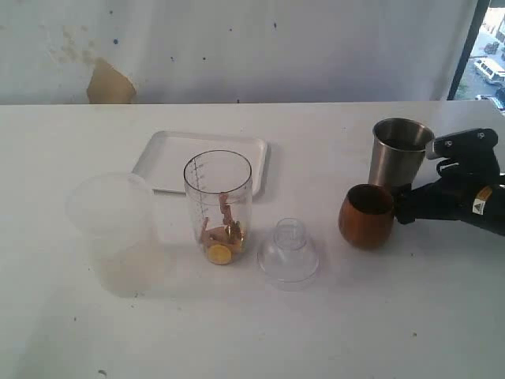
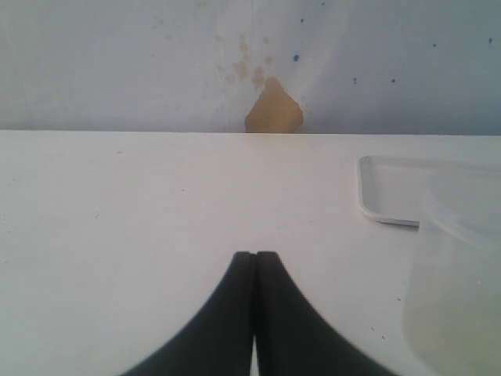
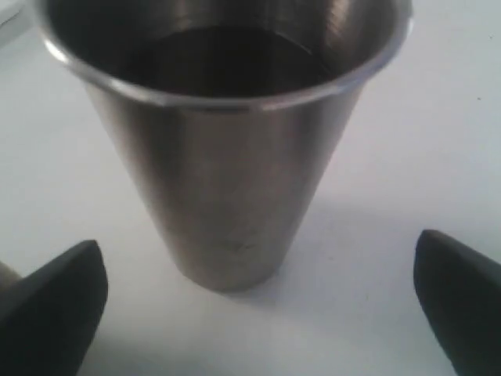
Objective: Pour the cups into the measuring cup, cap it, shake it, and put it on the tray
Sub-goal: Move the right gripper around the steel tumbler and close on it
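**Status.** My right pincer point(image 3: 258, 249) stands wide open with the steel tumbler point(image 3: 227, 157) between its fingers. Neither finger touches the steel. My left pincer point(image 2: 254, 260) is closed on nothing, low over the bare surface point(image 2: 141, 204).

**Layout, exterior view.**
- The tumbler stands upright at the upper right.
- The wooden cup point(image 1: 367, 215) stands just below and left of it; I cannot tell whether they touch.
- The measuring cup point(image 1: 218, 204) stands at centre frame, uncapped, with brown pieces and a yellow item at its bottom.
- The tray point(image 1: 158, 162) lies directly behind the measuring cup.
- The clear cap point(image 1: 289, 253) rests between the measuring cup and the wooden cup.
- A frosted cup point(image 1: 109, 207) stands at the left.

**Hazards.**
- My lower finger is close to the wooden cup, so closing or lifting may tip it.
- The tumbler wall is smooth and narrows toward the base. During the tilt it may slide rim-first out of my grip.
- The tumbler interior reads dark and I cannot tell its fill. A fast tilt may overshoot the measuring cup's mouth.
- The cap lies under the carry path, and a low pass would strike it.
- The frosted cup is the wrong target.
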`<state>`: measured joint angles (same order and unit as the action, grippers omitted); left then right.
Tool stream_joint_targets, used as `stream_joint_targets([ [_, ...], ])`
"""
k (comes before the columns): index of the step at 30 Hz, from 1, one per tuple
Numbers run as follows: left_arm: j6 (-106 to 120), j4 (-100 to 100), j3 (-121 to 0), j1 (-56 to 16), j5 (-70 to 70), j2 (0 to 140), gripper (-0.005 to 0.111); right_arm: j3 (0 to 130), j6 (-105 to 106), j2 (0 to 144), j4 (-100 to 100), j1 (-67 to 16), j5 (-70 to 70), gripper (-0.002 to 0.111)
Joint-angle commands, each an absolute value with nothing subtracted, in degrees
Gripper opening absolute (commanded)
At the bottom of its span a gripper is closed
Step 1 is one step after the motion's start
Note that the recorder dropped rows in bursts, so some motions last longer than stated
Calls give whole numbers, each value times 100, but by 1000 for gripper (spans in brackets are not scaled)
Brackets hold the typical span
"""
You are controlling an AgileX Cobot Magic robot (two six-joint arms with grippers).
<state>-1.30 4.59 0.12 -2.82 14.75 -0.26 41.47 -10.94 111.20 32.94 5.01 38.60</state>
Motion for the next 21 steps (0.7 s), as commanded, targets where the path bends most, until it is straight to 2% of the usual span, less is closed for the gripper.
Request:
stream_joint_targets([
  [1, -126, 391, 0, -270, 1461, 0, 103, 4362, -1037, 11606, 3059, 520, 4339, 99],
  [6, -126, 391, 0, -270, 1461, 0, 103, 4681, -855, 12414, 2799, 520, 5416, 99],
  [11, -126, 391, 0, -270, 1461, 0, 103, 5052, -879, 12923, 2871, 508, 5737, 99],
  [21, -126, 391, 0, -270, 1461, 0, 103, 5143, -879, 13045, 2946, 508, 6293, 99],
])
